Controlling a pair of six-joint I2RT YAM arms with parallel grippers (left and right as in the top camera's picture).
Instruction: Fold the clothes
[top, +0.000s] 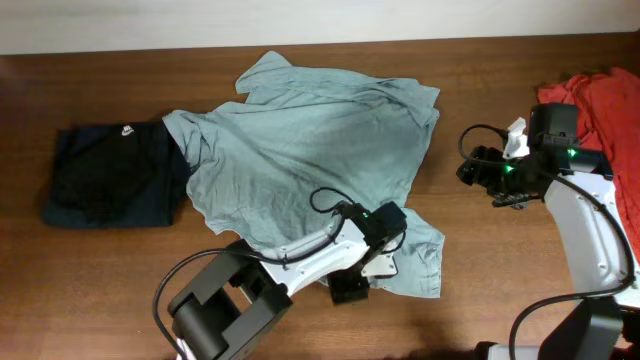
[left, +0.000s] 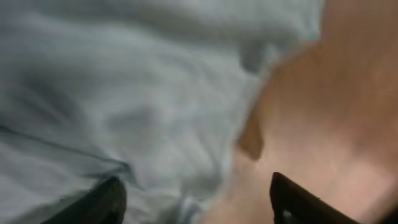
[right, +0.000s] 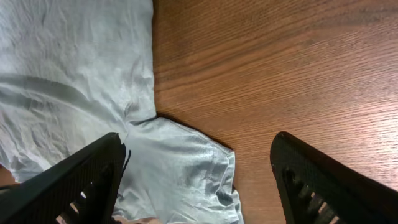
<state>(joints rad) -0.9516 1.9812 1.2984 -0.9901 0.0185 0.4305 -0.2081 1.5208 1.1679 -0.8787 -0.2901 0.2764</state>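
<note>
Three garments lie on the desk (top: 500, 80): a pale grey-green T-shirt (top: 310, 140) spread crumpled in the middle, a dark folded garment (top: 110, 175) at the left touching its sleeve, and a red cloth (top: 605, 100) at the right edge. The left claw (left: 196, 193) is over the T-shirt's near hem, fingers apart, its view blurred. The right claw (right: 196, 149), also wide apart, hangs above wood beside the T-shirt.

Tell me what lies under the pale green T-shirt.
The wooden table shows all around the T-shirt, so it lies beneath. One sleeve covers an edge of the folded dark garment. Anything else beneath is hidden.
</note>
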